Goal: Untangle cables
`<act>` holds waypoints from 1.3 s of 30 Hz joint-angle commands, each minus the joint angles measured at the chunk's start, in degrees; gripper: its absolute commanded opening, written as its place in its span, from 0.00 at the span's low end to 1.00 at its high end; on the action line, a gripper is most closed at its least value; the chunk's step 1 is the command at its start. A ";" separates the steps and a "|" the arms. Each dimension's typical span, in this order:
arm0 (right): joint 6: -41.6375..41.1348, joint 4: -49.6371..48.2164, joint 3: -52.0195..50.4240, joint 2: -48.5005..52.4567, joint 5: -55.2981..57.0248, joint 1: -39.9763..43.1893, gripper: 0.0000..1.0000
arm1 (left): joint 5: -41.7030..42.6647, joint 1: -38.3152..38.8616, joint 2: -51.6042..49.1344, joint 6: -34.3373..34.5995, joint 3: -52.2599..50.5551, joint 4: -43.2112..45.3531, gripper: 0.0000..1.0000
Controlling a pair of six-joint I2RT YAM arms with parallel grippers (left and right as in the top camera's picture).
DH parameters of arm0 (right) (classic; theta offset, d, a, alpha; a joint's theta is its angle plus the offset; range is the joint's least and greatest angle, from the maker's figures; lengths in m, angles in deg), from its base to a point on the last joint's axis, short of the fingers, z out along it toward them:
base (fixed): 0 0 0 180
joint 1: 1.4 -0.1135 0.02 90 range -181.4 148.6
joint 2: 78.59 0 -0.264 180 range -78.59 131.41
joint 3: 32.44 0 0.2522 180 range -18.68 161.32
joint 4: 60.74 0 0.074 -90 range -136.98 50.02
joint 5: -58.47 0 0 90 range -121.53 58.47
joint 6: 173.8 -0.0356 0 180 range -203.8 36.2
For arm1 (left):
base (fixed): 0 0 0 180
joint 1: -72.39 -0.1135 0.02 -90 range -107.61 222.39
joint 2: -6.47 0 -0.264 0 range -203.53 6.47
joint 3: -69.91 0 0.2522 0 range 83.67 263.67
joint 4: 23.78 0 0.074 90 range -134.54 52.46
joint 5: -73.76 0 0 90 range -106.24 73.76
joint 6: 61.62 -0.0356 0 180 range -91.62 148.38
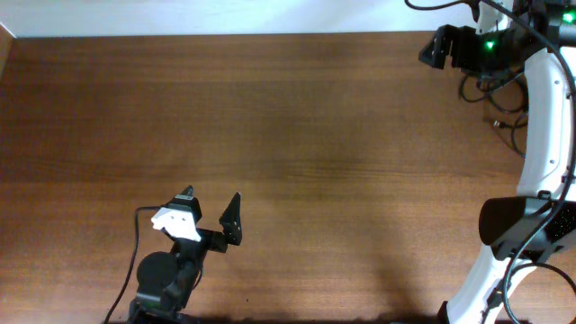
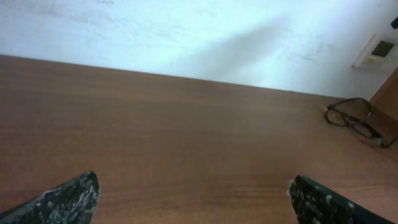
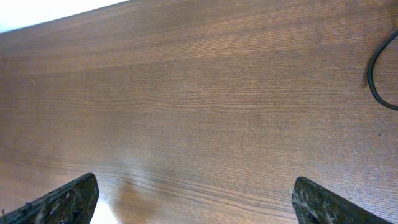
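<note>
1. I saw the brown wooden table (image 1: 297,135) from above.
2. The cables (image 1: 500,101) lay on the table near its far right corner. They were thin and black, in a small heap of loops.
3. The white right arm (image 1: 540,117) reached across that corner of the table and hid part of the cables.
4. I could not tell how many cables there were, or how they crossed each other.
5. The left gripper (image 1: 209,205) was over the near side of the table, toward the left. It was well apart from the cables.
6. In the left wrist view, its two fingers (image 2: 68,198) were spread wide with only bare table between them. It held nothing.
7. That same view showed the cables (image 2: 356,119) far off, by the table's back edge on the right, below a white wall (image 2: 186,37).
8. The right gripper (image 1: 434,47) was over the far side of the table, near the right corner and close to the cables.
9. In the right wrist view, its fingers (image 3: 65,199) were spread wide too, over bare table. It held nothing.
10. A black cord (image 3: 375,78) curved on the table at the right side of that view. I could not tell if it was one of the cables.
</note>
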 commanded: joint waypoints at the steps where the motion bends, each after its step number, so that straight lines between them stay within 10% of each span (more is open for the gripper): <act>1: 0.17 0.00 0.68 -1.14 -0.52 0.09 0.98 | -0.42 -0.61 4.22 0.50 -0.26 0.28 0.99; 14: 0.17 -0.02 0.68 -1.14 -0.52 0.09 0.98 | -0.44 -1.11 14.91 0.50 -0.55 0.33 0.99; 21: 0.17 0.00 0.68 -1.14 -0.52 0.09 0.98 | -0.74 -1.18 14.91 0.50 -10.16 21.11 0.99; 29: 0.17 0.00 0.68 -1.14 -0.52 0.09 0.98 | -0.83 -7.45 14.91 0.50 -10.19 23.67 0.99; 34: 0.17 0.00 0.68 -1.14 -0.52 0.09 0.98 | -7.89 -10.03 14.88 -1.25 -10.19 -0.44 0.99; 39: 0.17 0.00 0.68 -1.14 -0.52 0.09 0.98 | -8.13 -10.03 14.91 -5.77 -10.16 -0.55 0.99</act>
